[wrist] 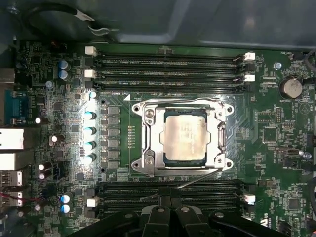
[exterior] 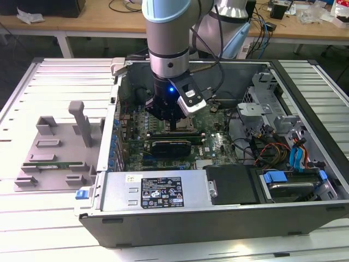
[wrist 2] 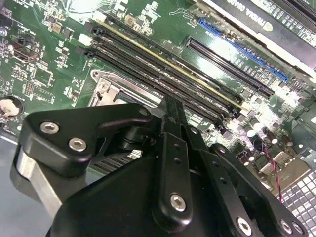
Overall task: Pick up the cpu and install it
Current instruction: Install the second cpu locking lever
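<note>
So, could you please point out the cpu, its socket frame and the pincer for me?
cpu (wrist: pixel 184 134), first wrist view, middle of its silver top.
socket frame (wrist: pixel 148 140), first wrist view, metal side bar beside the chip.
pincer (wrist: pixel 168 197), first wrist view, at its fingertips.

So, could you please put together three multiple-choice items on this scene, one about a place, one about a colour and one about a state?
1. Where does the cpu lie?
A. In the socket frame on the motherboard
B. On the grey fixture beside the case
C. On the power supply

2. What colour is the motherboard?
A. Red
B. Green
C. White

3. How is the computer case?
A. Shut with its side panel on
B. Standing upright
C. Open, its inside exposed

Answers:
1 A, the first wrist view shows the silver chip seated within the socket frame.
2 B, the board is green in both wrist views.
3 C, the exterior view shows the arm reaching down into the open case.
</note>
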`<state>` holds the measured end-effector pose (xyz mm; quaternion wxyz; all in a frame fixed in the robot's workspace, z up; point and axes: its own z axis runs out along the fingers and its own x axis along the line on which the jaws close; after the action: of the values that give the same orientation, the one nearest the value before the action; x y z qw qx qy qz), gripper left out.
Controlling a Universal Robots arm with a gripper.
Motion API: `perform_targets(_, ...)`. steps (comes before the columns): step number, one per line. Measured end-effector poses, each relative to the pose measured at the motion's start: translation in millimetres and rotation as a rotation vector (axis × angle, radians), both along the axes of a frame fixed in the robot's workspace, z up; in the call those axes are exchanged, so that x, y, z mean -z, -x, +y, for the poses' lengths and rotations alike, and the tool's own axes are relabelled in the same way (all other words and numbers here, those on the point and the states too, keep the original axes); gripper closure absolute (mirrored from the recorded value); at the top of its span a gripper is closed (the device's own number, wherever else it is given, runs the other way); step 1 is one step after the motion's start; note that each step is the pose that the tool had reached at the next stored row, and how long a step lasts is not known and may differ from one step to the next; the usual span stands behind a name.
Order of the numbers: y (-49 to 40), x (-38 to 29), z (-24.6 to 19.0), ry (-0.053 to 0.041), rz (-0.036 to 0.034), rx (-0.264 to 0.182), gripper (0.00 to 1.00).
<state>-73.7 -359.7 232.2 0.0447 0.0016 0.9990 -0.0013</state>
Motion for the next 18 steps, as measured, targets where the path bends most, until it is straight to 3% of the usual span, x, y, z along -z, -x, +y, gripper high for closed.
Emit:
perform_targets(3, 2.2, 0.7, 0.0, -0.0002, 0.0007, 0.000, 0.89)
perform_targets(4, 2.2, 1.5, 0.0, -0.0057, 0.0227, 0.000, 0.89)
perform_targets(5, 2.2, 1.7, -0.1, -0.0098, 0.0377, 0.000, 0.89)
perform_targets(6, 2.1, 1.8, 0.0, -0.0159, 0.0484, 0.000, 0.89)
perform_targets(9, 2.1, 1.8, -0.1, -0.0159, 0.0501, 0.000, 0.89)
perform_targets(12, 2.1, 1.9, -5.4, -0.0364, 0.0500, -0.001, 0.89)
perform_targets(14, 2.2, 1.8, -5.4, -0.0363, 0.0501, -0.001, 0.89)
perform_targets(15, 2.2, 1.9, -5.6, -0.0459, 0.0502, -0.001, 0.89)
perform_targets(17, 2.2, 2.8, -8.6, -0.1109, 0.0500, -0.002, 0.89)
perform_targets(18, 2.1, 3.7, -11.7, -0.1171, 0.0499, -0.003, 0.89)
